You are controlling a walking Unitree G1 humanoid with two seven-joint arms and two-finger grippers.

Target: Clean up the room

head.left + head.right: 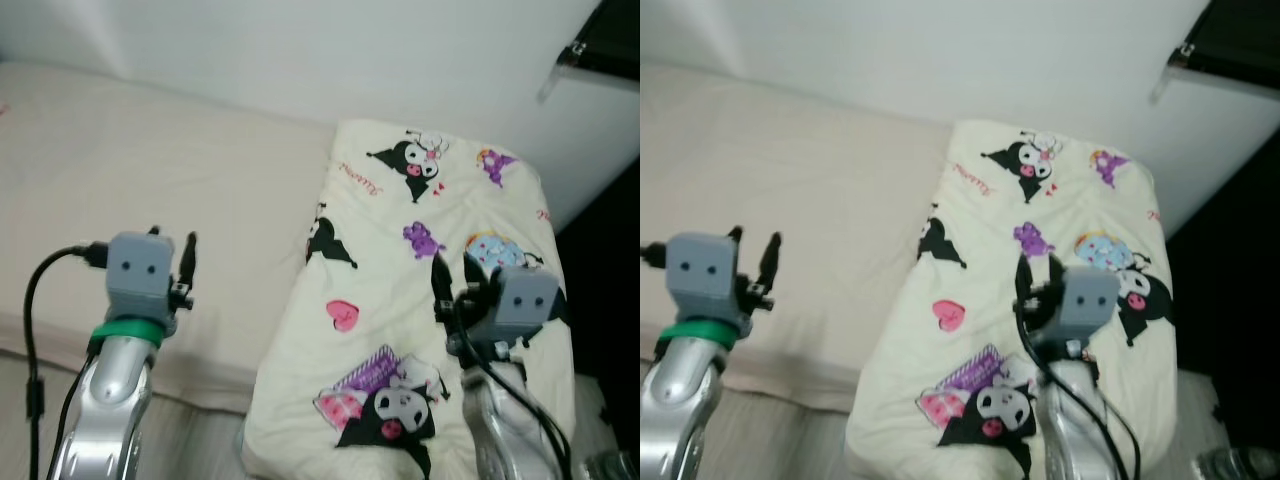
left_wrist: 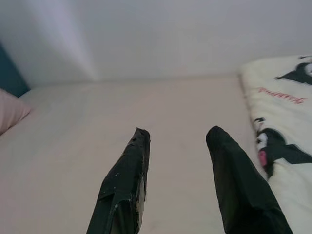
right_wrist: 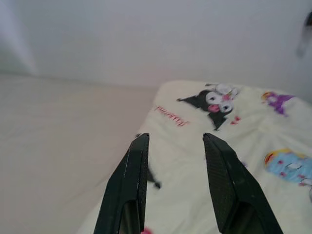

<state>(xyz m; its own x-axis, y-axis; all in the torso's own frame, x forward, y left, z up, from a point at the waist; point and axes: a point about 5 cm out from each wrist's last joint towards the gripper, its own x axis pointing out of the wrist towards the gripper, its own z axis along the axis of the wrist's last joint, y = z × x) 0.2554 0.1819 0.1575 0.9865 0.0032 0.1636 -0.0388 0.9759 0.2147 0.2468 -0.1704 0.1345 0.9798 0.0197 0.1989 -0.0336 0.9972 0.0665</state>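
You see a cream folded blanket [image 1: 430,300] printed with black cartoon characters, lying at the bed's [image 1: 150,200] right end against the white wall [image 1: 300,50]. Both the left gripper [image 2: 175,146] and right gripper [image 3: 173,146] hover with fingers apart.

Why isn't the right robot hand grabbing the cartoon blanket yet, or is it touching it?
Cannot tell. In the right wrist view the right gripper is open above the cream cartoon-printed blanket, holding nothing, but no view shows a gap or contact plainly.
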